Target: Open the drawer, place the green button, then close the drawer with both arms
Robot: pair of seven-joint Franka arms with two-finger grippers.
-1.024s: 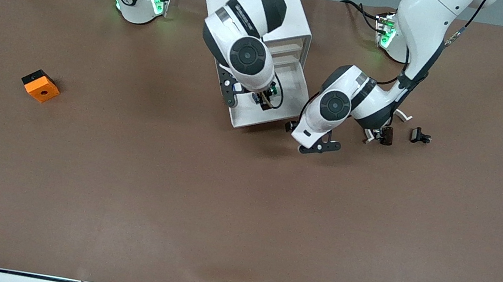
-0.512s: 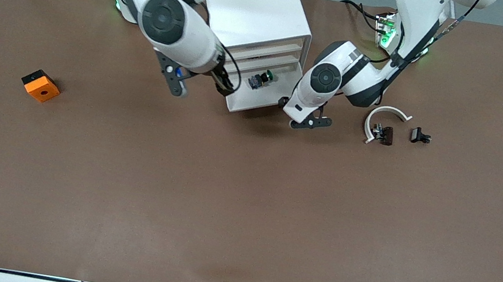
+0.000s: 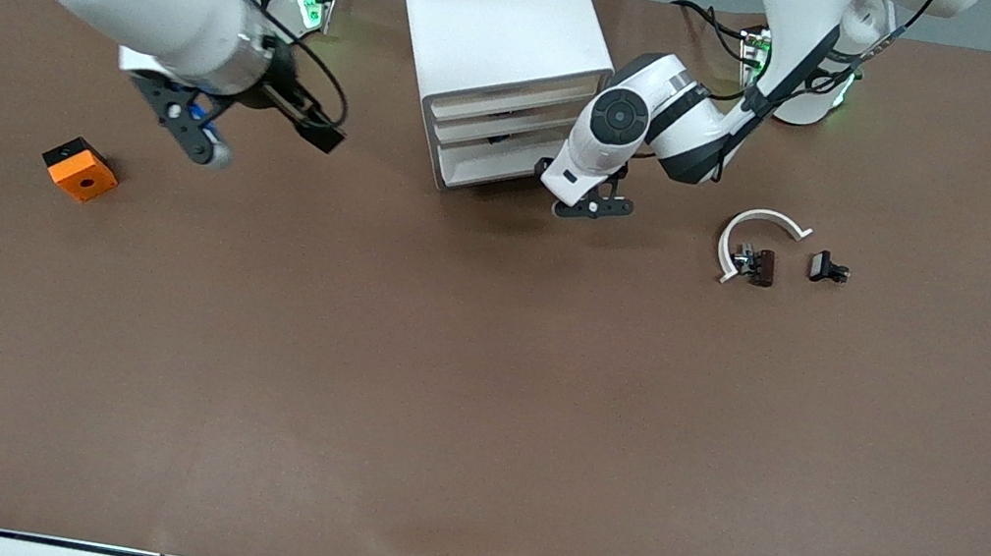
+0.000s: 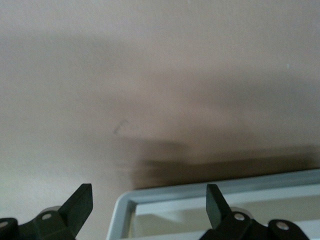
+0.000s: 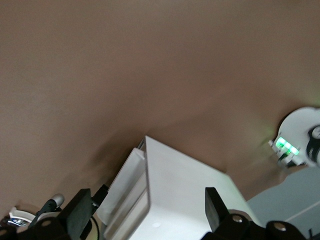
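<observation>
The white cabinet [image 3: 495, 29] stands near the robots' bases. Its lowest drawer [image 3: 497, 171] is nearly pushed in, still a little out past the other drawer fronts. The button is mostly hidden inside. My left gripper [image 3: 588, 207] is open, low by the drawer's front corner toward the left arm's end. In the left wrist view the drawer's white rim [image 4: 122, 210] lies between the spread fingers of my left gripper [image 4: 148, 206]. My right gripper [image 3: 198, 136] is open and empty over bare table toward the right arm's end. In the right wrist view my right gripper [image 5: 148, 210] frames the cabinet [image 5: 190, 200] farther off.
An orange square block [image 3: 80, 169] lies on the table near the right gripper. A white curved ring [image 3: 760, 223] with a dark piece [image 3: 761, 265] and a small black piece [image 3: 827, 268] lie toward the left arm's end. The brown mat [image 3: 477, 394] covers the table.
The right arm swung away from the drawer toward its own end of the table. The drawer slid into the cabinet with the left gripper following, and the button went mostly out of sight.
</observation>
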